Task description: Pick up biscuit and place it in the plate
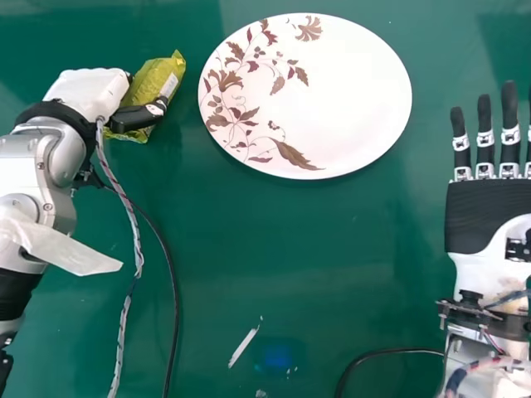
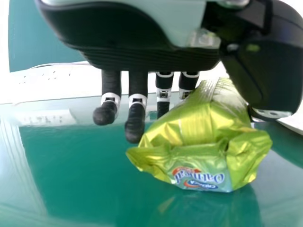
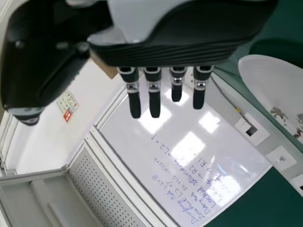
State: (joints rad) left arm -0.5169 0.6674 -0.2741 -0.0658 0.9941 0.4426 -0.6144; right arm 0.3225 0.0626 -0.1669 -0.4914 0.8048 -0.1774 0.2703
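Right hand, at the head view's right, fingers straight and spread; left hand, fingers nearly straight and slightly apart, its thumb opposite, with the biscuit packet between them; whether it is pinched cannot be told; packet just left of the flowered plate, above the green table.

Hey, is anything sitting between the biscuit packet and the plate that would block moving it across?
Nothing visible blocks it: just a narrow strip of green tabletop separates the biscuit packet from the plate. The left hand is right at the packet.
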